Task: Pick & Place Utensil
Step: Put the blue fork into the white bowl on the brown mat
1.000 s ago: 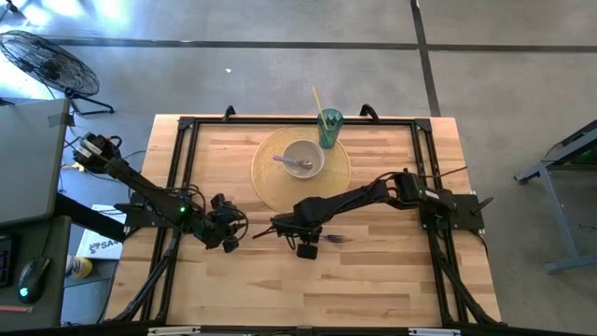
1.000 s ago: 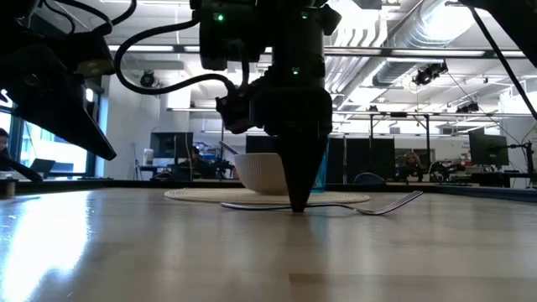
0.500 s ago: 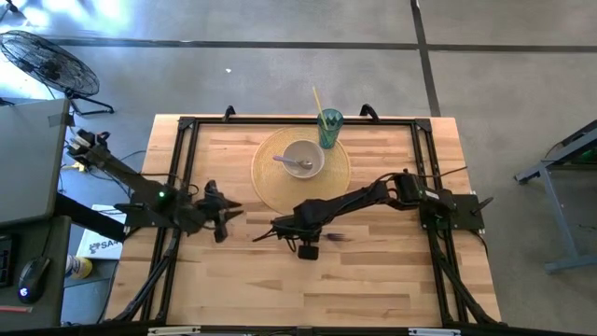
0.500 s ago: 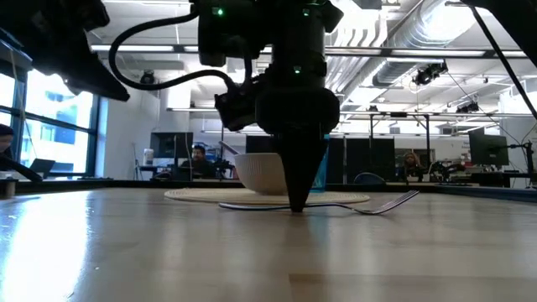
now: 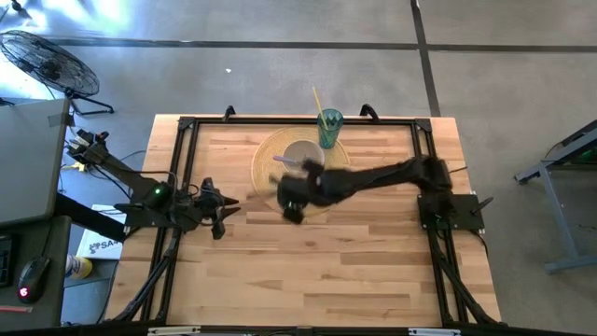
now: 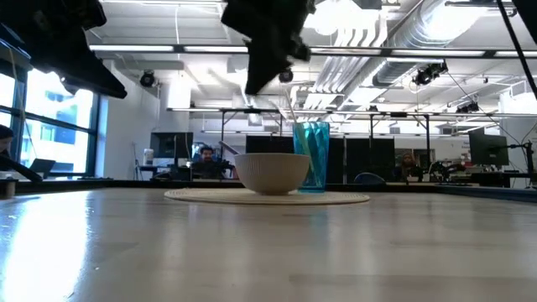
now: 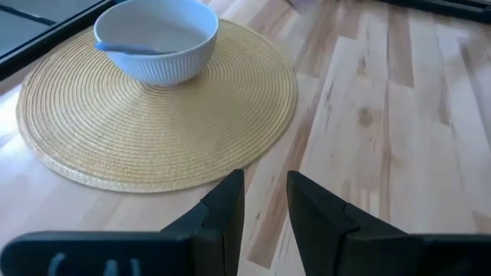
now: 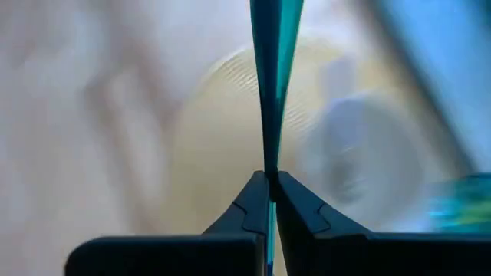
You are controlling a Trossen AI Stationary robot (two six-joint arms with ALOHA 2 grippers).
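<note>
**A:** High view?
**B:** The right gripper hangs over the placemat, with the bowl just beyond it.
**A:** Low view?
**B:** It is raised above the bowl.
**A:** Left wrist?
**B:** The left gripper is slightly open and empty, short of the mat.
**A:** Right wrist?
**B:** It is pinched shut on the utensil, which juts ahead.
**A:** Risk?
**B:** The thin pinch may let it pivot, slip or clip the cup.

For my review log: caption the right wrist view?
Right gripper shut on a thin utensil handle, above the blurred placemat.
</note>
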